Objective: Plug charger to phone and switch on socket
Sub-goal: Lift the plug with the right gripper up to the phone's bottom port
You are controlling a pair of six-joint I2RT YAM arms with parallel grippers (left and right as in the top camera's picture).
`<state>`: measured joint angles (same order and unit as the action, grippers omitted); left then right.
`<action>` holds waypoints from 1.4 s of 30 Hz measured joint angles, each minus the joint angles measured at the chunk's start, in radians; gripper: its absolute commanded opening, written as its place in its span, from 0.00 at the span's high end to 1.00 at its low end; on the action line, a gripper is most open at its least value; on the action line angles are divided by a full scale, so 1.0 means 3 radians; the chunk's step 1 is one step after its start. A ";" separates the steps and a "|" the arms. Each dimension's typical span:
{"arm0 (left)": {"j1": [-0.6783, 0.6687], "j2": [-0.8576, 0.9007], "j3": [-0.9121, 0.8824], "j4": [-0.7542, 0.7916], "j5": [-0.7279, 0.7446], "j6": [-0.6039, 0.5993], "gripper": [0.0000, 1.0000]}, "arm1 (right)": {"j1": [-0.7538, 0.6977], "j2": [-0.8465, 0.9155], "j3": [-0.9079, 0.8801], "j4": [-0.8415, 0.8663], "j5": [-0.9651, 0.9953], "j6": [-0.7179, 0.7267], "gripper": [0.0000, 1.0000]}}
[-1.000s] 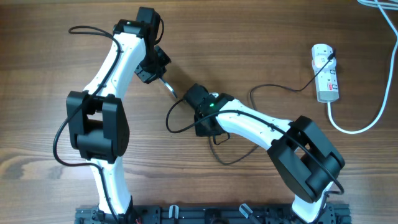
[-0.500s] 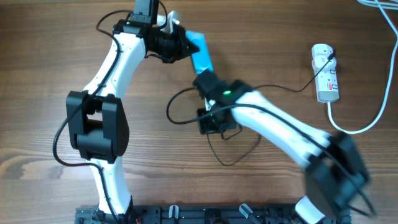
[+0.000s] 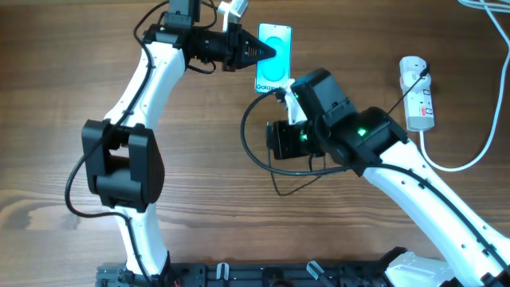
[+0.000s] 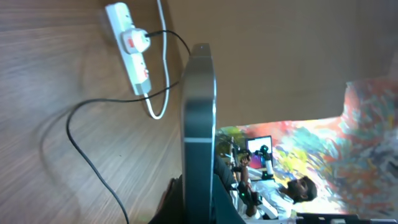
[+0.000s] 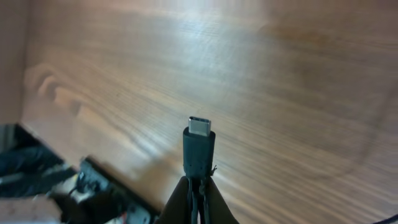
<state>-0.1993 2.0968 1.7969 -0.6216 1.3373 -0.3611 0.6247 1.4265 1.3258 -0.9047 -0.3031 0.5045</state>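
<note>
Overhead view, upper centre: the left gripper (image 3: 261, 53) was closed on the phone (image 3: 275, 48), whose turquoise screen faced the camera. Just below the phone, the right gripper (image 3: 288, 92) pinched the charger (image 5: 199, 146), its metal tip protruding beyond the closed fingers. The socket (image 3: 417, 94) lay near the right edge, well apart from both grippers.

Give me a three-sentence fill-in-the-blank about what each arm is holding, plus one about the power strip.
The left gripper is shut on the ____.
The right gripper is shut on the ____.
The thick cord of the socket is ____.
Missing words: phone; charger; white.
</note>
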 measured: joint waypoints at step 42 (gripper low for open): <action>-0.0167 -0.0015 0.0000 -0.0281 -0.0356 0.0542 0.96 | -0.0249 0.0394 0.0000 0.0135 0.0033 0.0031 0.96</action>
<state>-0.2493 2.0922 1.7969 -0.7059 1.2304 -0.1986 0.5499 1.5448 1.3258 -0.8642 -0.2932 0.5137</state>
